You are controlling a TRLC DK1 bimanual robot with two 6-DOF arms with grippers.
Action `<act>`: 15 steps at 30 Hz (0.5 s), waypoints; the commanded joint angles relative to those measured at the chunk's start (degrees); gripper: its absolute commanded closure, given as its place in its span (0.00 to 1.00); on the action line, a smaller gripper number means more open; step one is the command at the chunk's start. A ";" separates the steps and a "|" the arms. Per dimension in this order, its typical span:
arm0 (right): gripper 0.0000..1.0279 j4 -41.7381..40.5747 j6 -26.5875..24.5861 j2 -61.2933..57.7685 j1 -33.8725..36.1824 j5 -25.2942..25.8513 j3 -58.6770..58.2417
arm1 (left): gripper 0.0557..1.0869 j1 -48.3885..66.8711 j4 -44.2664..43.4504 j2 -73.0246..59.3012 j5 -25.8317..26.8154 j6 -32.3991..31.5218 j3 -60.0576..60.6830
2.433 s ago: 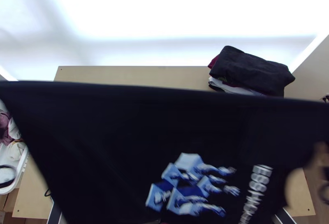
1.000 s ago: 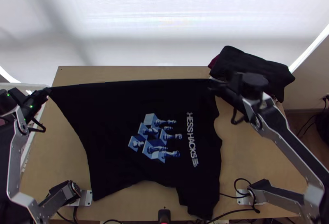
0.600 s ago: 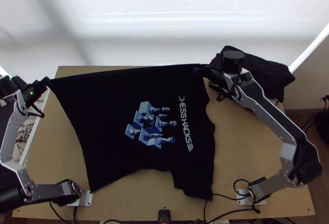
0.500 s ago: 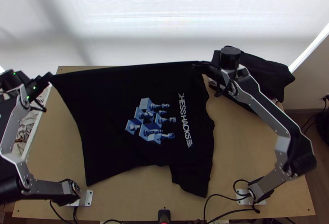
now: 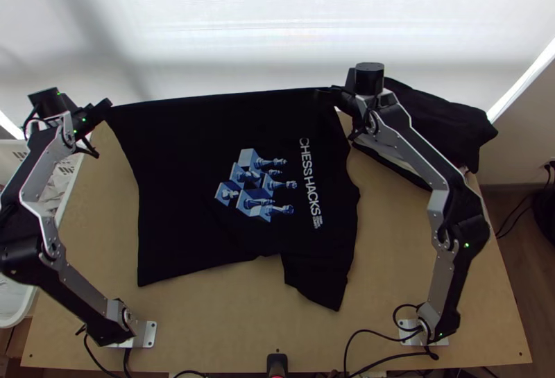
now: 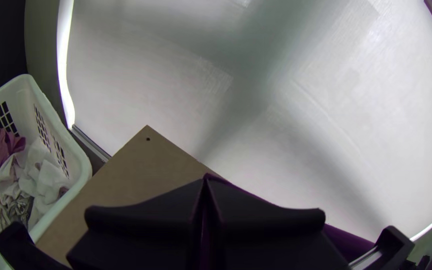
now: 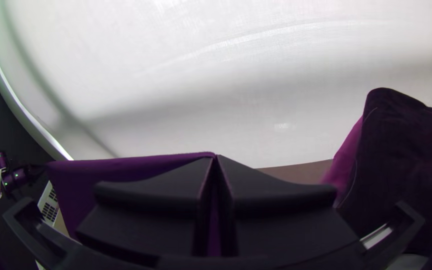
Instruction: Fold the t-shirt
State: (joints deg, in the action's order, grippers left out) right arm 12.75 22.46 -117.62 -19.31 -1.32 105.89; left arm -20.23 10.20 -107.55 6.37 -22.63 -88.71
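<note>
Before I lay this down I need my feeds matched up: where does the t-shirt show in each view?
Top view: centre and left of centre, the t-shirt hanging between the two arms' claws.
Left wrist view: lower right, a strip beside the left claw.
Right wrist view: lower left, a panel leading away from the right claw.
Shared landmark: the white basket, at the left in all three.
</note>
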 commanded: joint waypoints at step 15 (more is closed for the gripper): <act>0.13 15.81 1.80 3.01 -0.11 11.34 8.99 | 0.04 -0.69 0.61 4.19 -2.50 -4.79 -3.40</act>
State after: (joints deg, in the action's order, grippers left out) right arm 23.92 22.61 -119.11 -17.58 9.65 112.36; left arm -21.52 10.13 -108.71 2.98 -26.15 -90.61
